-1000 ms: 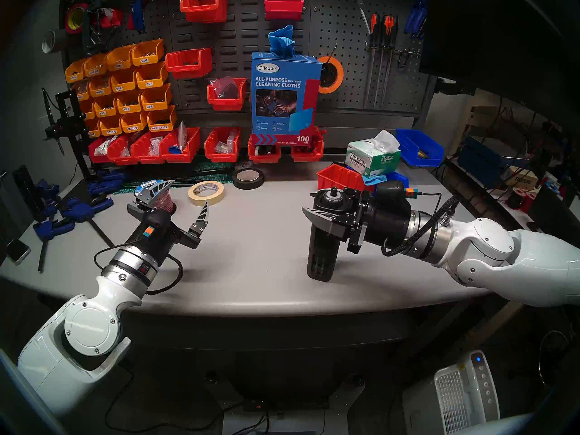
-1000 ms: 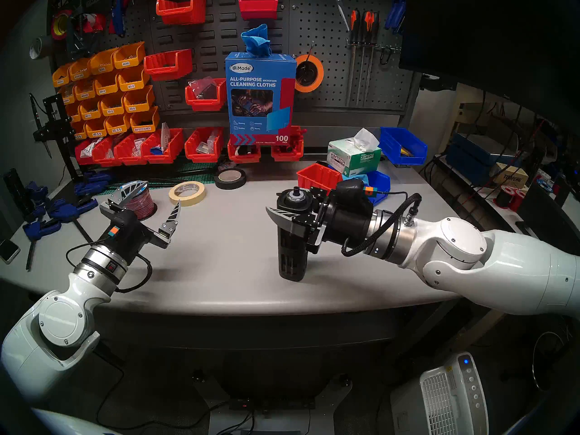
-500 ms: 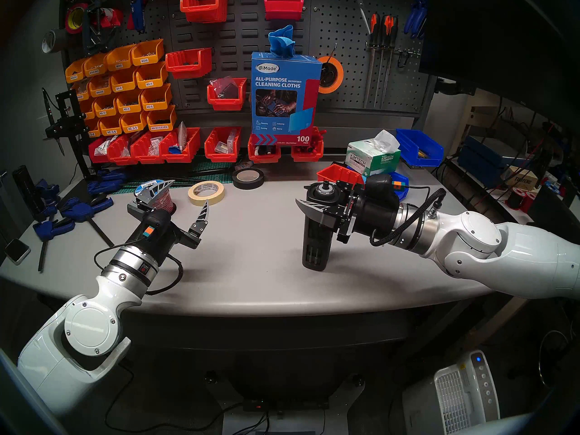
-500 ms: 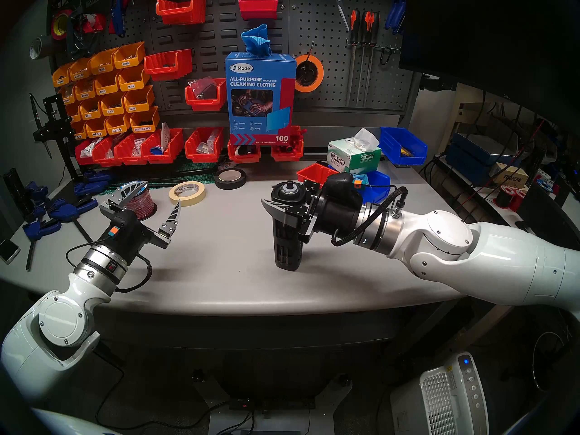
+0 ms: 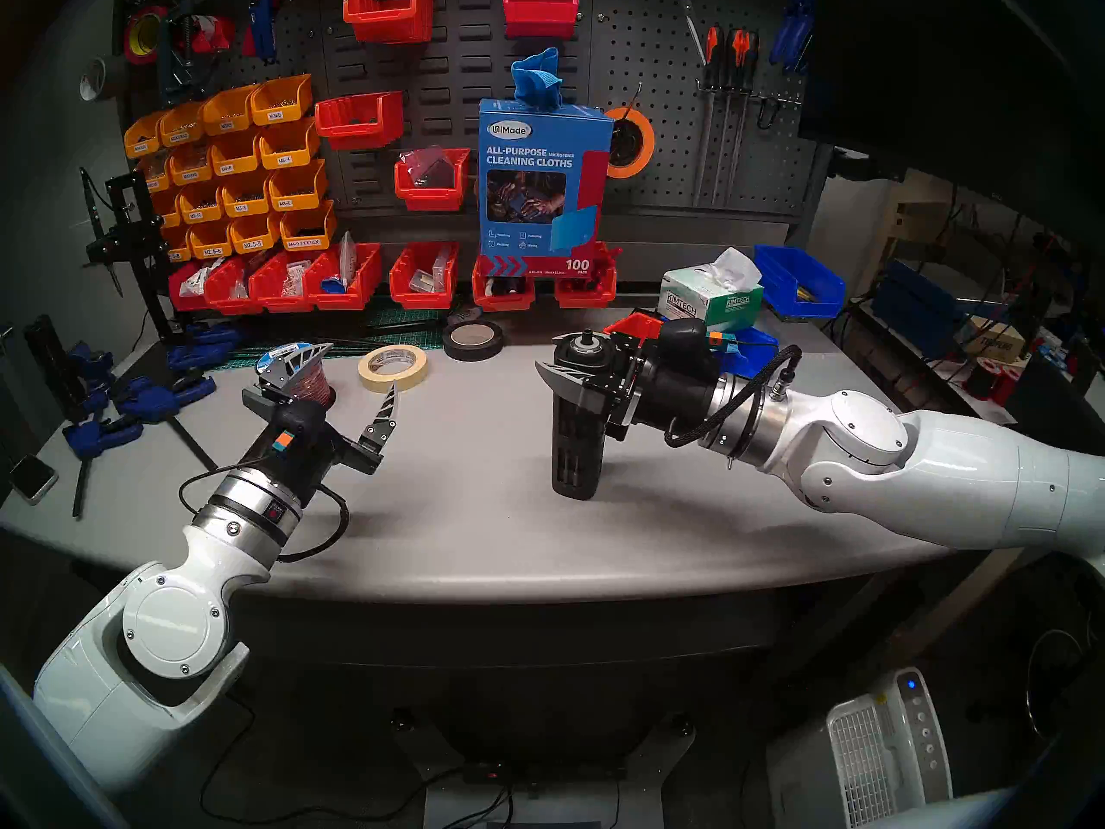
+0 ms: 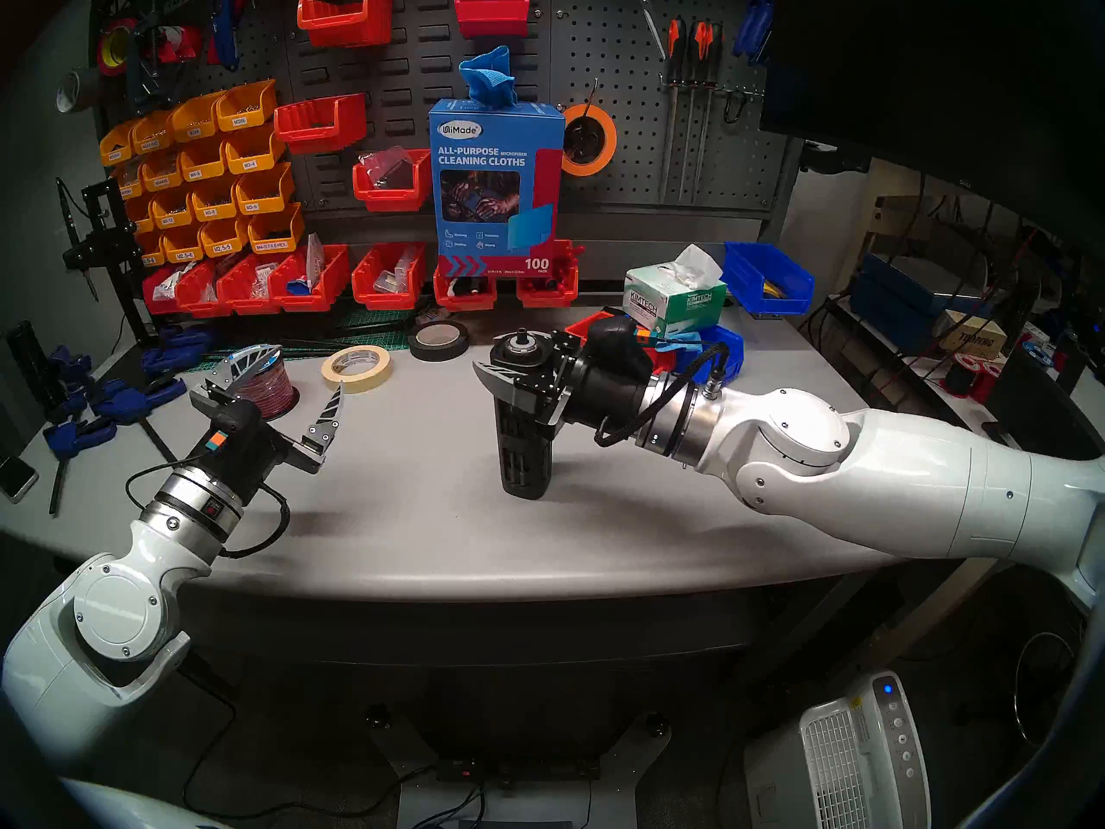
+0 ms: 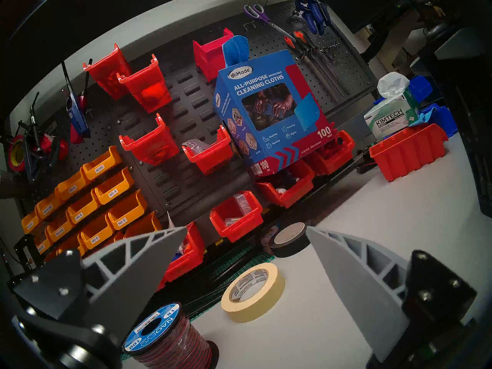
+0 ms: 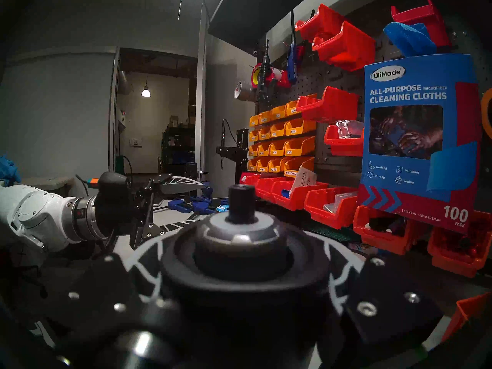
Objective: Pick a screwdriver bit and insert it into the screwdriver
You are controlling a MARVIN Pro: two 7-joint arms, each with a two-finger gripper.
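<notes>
Left of the big blue box of cleaning cloths (image 5: 545, 182), low over the grey bench (image 5: 478, 499), the left hand (image 5: 335, 385) hangs with its two fingers spread wide and nothing in it. Right of that hand, below the blue box, the tall, thick, black screwdriver (image 5: 577, 427) with a silver ring on top is clenched in the right hand (image 5: 574, 379). It stands up straight, hole facing up, and seems lifted a little off the bench. It lies to the right of the empty left hand, well apart. The thin dark bit cannot be seen anywhere. My guess: the free left hand must fetch a bit, then push it down from above.
</notes>
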